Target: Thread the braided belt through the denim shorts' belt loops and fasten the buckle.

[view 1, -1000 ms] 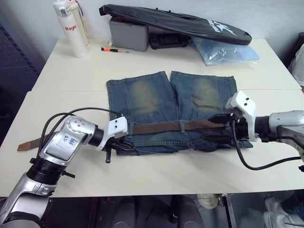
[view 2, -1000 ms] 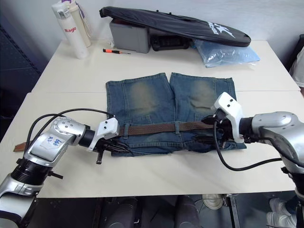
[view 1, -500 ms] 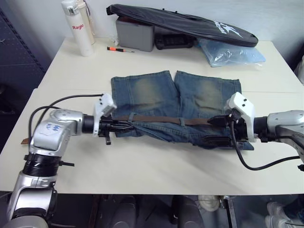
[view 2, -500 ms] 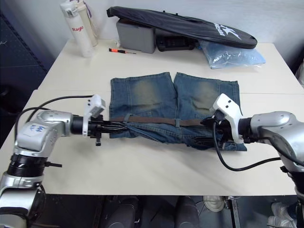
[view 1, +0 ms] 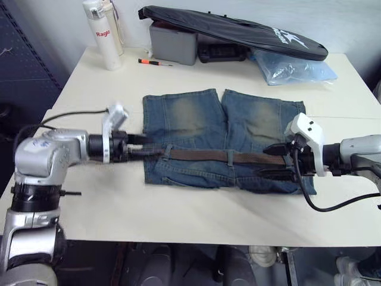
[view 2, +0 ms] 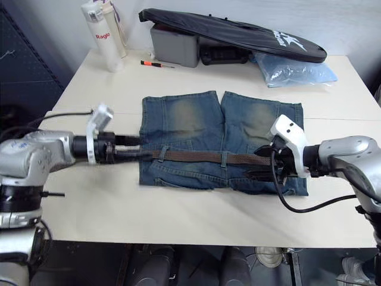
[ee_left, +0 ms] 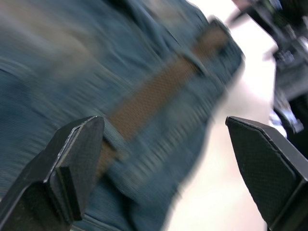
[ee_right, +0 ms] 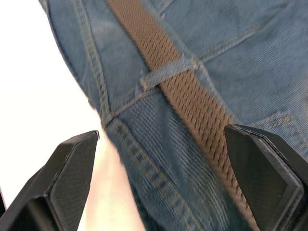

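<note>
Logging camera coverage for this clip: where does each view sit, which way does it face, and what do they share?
Left eye and right eye: head-mounted, looking down over both arms at the denim shorts on the table, left gripper and right gripper at the waistband.
Left wrist: along its open fingers at the braided belt.
Right wrist: along its open fingers at a belt loop.
Shared: belt on shorts.

The denim shorts [view 1: 223, 140] are faded blue cotton twill, matt, with paler worn patches on both legs and raised stitched seams. The braided belt [ee_right: 187, 96] is a brown open weave, rough and dull. A belt loop [ee_right: 168, 73] is the same denim. The worktop [view 1: 196, 208] is smooth, matt cream laminate. The claw fingers [ee_right: 72, 178] are black, finely textured plastic. The long bag [view 1: 238, 30] is black matt fabric.
</note>
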Robot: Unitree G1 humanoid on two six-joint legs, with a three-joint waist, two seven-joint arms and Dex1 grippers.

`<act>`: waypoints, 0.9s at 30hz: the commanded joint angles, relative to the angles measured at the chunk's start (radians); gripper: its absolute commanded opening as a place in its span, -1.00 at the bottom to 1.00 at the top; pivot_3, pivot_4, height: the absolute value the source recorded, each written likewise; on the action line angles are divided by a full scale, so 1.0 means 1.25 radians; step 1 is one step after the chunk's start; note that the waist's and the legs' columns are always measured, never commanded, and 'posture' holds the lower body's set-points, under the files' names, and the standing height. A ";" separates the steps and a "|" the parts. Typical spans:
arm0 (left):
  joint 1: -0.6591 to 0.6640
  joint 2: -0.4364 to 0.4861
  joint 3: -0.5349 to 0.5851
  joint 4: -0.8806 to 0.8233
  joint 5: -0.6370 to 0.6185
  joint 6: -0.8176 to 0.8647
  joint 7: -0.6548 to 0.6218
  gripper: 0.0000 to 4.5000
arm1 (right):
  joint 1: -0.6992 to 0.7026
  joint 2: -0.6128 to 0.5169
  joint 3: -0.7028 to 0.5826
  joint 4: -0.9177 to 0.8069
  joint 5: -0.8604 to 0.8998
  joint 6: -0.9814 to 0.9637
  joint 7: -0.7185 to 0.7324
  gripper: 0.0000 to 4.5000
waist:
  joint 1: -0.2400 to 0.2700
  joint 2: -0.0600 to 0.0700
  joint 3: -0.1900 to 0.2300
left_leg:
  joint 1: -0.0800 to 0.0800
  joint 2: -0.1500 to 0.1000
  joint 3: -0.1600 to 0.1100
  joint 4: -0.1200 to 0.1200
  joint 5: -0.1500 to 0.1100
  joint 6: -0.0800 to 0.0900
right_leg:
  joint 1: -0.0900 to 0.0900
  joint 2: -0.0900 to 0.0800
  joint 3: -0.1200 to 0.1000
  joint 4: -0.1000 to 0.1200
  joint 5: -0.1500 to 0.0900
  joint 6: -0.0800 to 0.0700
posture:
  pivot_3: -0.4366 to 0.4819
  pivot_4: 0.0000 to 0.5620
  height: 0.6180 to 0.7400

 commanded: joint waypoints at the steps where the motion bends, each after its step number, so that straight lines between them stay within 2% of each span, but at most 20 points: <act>1: -0.046 -0.036 0.017 0.059 -0.012 0.048 0.062 0.98 | 0.017 -0.026 -0.051 -0.004 0.012 -0.013 0.026 1.00 | 0.001 0.000 0.000 | 0.000 0.000 0.001 0.000 0.000 0.000 | 0.000 0.000 0.001 0.000 0.000 0.000 | -0.05 -0.47 1.00; 6: -0.103 -0.071 -0.028 0.156 0.010 0.090 0.103 0.98 | 0.029 -0.036 -0.083 0.071 -0.018 -0.054 0.037 1.00 | 0.001 -0.001 0.001 | 0.001 0.000 0.003 0.000 0.000 0.000 | 0.000 0.000 0.003 0.000 0.001 0.001 | -0.05 -0.47 1.00; 12: -0.171 -0.094 -0.040 0.259 0.012 0.139 0.123 0.98 | -0.073 0.006 -0.056 0.266 -0.092 -0.099 -0.009 1.00 | -0.003 -0.001 0.001 | 0.001 0.000 0.004 0.000 0.000 0.000 | -0.001 0.000 0.005 0.000 0.001 0.001 | -0.05 -0.47 1.00; 17: -0.189 -0.098 -0.044 0.272 -0.003 0.166 0.115 0.98 | -0.170 0.074 -0.002 0.423 -0.111 -0.054 -0.002 1.00 | -0.010 -0.002 0.001 | 0.002 0.001 0.005 -0.001 0.000 0.000 | -0.002 0.001 0.005 -0.001 0.001 0.001 | -0.05 -0.47 1.00; 24: -0.186 -0.083 -0.033 0.259 -0.019 0.209 0.114 0.98 | -0.212 0.112 0.066 0.568 -0.147 -0.006 0.038 1.00 | -0.018 -0.002 0.001 | 0.001 0.001 0.006 -0.001 0.000 0.000 | -0.002 0.001 0.006 -0.001 0.001 0.001 | -0.05 -0.47 1.00; 25: -0.186 -0.082 -0.031 0.259 -0.020 0.214 0.115 1.00 | -0.212 0.114 0.075 0.579 -0.154 -0.007 0.044 0.82 | -0.018 -0.002 0.001 | 0.001 0.001 0.006 -0.001 0.000 0.000 | -0.002 0.001 0.006 -0.001 0.001 0.001 | -0.05 -0.47 1.00; 27: -0.185 -0.079 -0.033 0.260 -0.019 0.218 0.114 1.00 | -0.209 0.115 0.084 0.587 -0.164 -0.014 0.057 0.65 | -0.019 -0.002 0.001 | 0.001 0.001 0.006 -0.001 0.000 0.000 | -0.002 0.001 0.006 -0.001 0.001 0.001 | -0.05 -0.47 1.00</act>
